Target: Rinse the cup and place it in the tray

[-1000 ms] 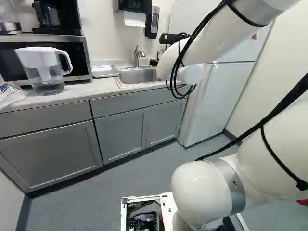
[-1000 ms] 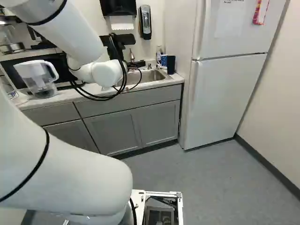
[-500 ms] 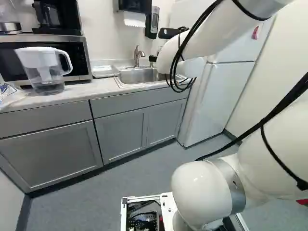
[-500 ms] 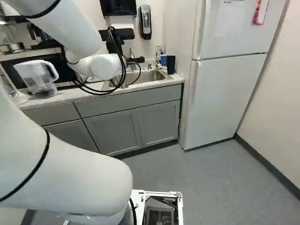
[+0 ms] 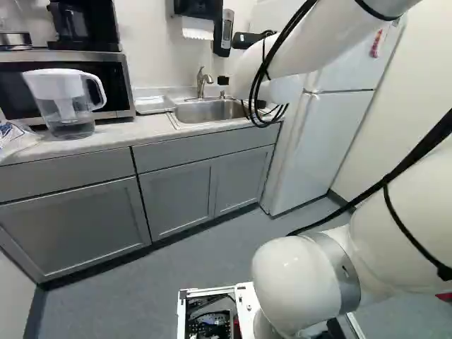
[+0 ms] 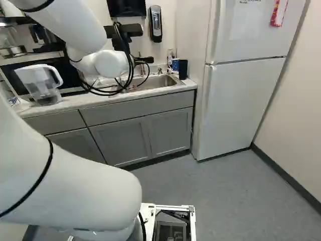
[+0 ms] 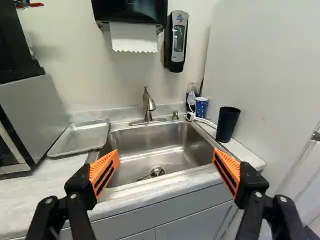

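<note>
Wrist view | sink (image 7: 142, 145) set in counter (image 7: 45, 185) | tray (image 7: 82, 137) beside | wall (image 7: 70, 55) behind

No legible text, labels, numbers or signs.

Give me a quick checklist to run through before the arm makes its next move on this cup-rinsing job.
1. Jaws open, nothing between them: ok.
2. Cup to rinse settled: cannot tell; a black cup and a patterned blue cup both stand beside the sink.
3. Cup in the jaws: not ok, neither is held.
4. Water running: not ok, no stream shows under the faucet.
5. Tray ready: ok, it lies bare across the sink from the cups.
</note>
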